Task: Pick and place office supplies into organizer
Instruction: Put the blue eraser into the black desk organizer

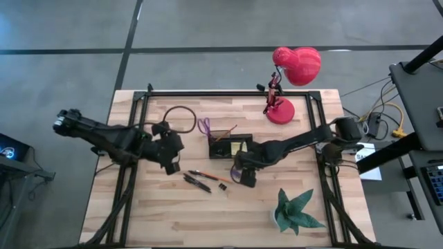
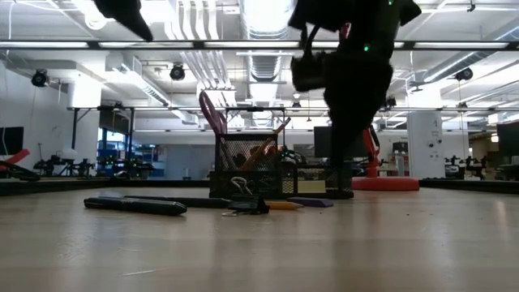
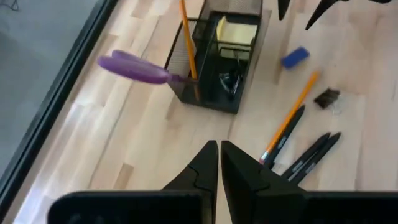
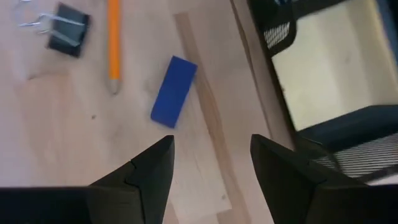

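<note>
The black mesh organizer [image 3: 219,68] stands mid-table. It holds a yellow sticky-note pad [image 3: 237,31], an orange pencil [image 3: 186,43] leaning inside, and the scissors, whose purple handles [image 3: 133,67] stick out. On the wood nearer the front lie a blue eraser [image 4: 174,91], another orange pencil [image 4: 113,43], a black binder clip [image 4: 65,28] and three dark pens [image 3: 313,155]. My right gripper [image 4: 211,155] hovers open just above the table beside the eraser, touching nothing. My left gripper [image 3: 219,155] is shut and empty, raised to the left of the organizer.
A red desk lamp [image 1: 287,83] stands at the far right. A green paper plant [image 1: 296,213] sits at the near right. A black loop of my left arm's cable hangs left of the organizer. Bare wood stretches along the near edge.
</note>
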Available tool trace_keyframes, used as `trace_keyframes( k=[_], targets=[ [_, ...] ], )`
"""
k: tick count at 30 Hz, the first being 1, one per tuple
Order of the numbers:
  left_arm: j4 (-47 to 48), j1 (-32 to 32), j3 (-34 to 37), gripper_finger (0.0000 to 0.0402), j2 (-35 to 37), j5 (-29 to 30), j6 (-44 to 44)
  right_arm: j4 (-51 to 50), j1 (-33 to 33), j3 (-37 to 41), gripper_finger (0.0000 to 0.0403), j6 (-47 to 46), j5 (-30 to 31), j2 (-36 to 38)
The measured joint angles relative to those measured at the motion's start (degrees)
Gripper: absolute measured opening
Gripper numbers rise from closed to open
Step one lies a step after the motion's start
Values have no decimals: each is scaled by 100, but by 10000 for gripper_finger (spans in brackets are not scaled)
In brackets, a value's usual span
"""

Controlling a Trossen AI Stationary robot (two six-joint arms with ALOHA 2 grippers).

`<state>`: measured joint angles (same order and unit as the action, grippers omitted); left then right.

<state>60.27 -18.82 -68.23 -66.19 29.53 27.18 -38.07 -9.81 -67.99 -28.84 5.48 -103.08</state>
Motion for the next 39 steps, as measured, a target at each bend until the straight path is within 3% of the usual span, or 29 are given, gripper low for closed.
trace_keyframes(
  k=[7,12,23,39],
  targets=[
    [148,-3,776,5,681,9,402,29,-201,-136,203,-1448,101,-439],
    [-35,-2,1460,5,1501,1,559,296,-399,-144,203,-1864,511,-471],
    [-590,2,2420,5,2890,5,556,816,-520,-183,203,-1376,906,-698],
    [-627,4,2741,5,3070,1,551,944,-507,-205,203,-1123,928,-1092]
  ],
)
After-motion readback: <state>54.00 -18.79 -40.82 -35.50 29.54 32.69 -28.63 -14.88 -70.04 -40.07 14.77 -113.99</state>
